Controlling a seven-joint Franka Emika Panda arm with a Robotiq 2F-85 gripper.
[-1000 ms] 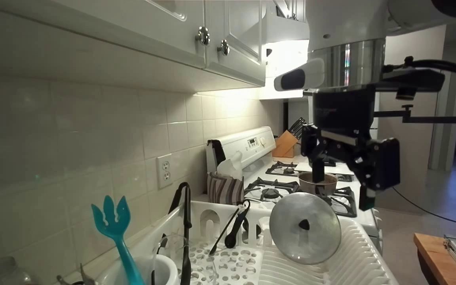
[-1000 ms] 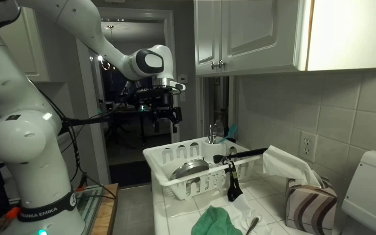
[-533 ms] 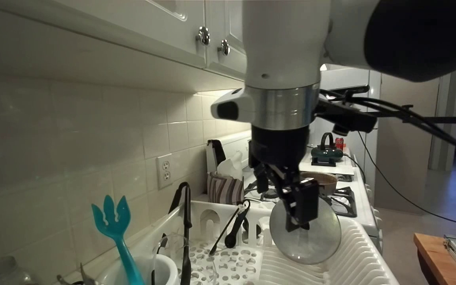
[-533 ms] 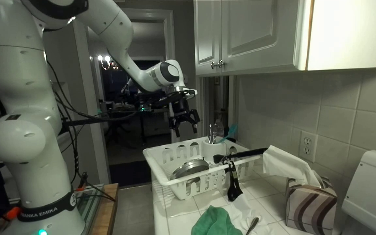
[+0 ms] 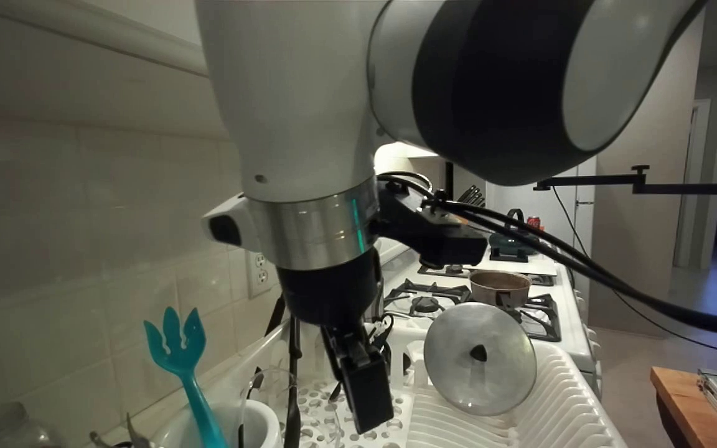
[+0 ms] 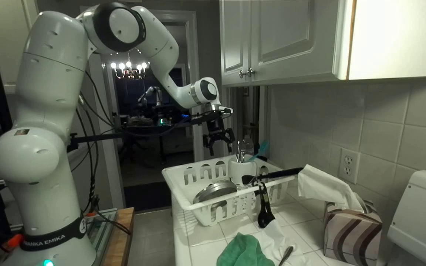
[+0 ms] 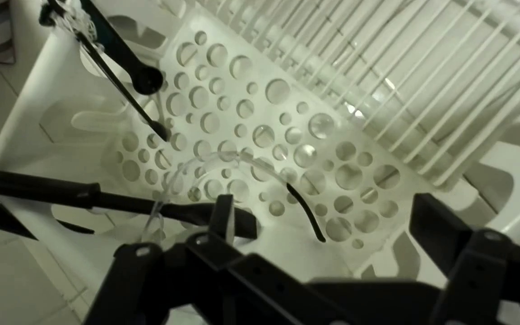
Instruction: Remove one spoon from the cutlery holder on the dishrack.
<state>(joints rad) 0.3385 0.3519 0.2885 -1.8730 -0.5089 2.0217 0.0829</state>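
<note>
The white cutlery holder (image 6: pixel 241 171) stands inside the back corner of the white dishrack (image 6: pixel 178 181). Its rim (image 5: pixel 268 423) shows low in an exterior view. Several metal utensils (image 6: pixel 239 151) stand upright in it with a teal fork-shaped utensil (image 6: pixel 261 149); I cannot tell which are spoons. My gripper (image 6: pixel 220 150) is open and empty, tilted above the rack's back edge, beside the utensil tops and apart from them in that view. In the wrist view my gripper (image 7: pixel 325 216) has its fingers wide apart over the dotted rack floor (image 7: pixel 260 108); the metal utensils are out of view there.
A round pot lid (image 5: pixel 480 386) leans in the rack. Black utensils (image 6: pixel 264 207) hang on the rack's near edge. A clear round rim (image 7: pixel 242 158) and a black-handled tool (image 7: pixel 129 203) lie near the fingers. Cabinets (image 6: pixel 287 44) hang above. A tissue box (image 6: pixel 351 232) stands nearby.
My gripper has moved from beside the rack to over it, coming lower, tilting and getting closer to the cutlery holder. It stays open. The rack and its contents have not moved.
</note>
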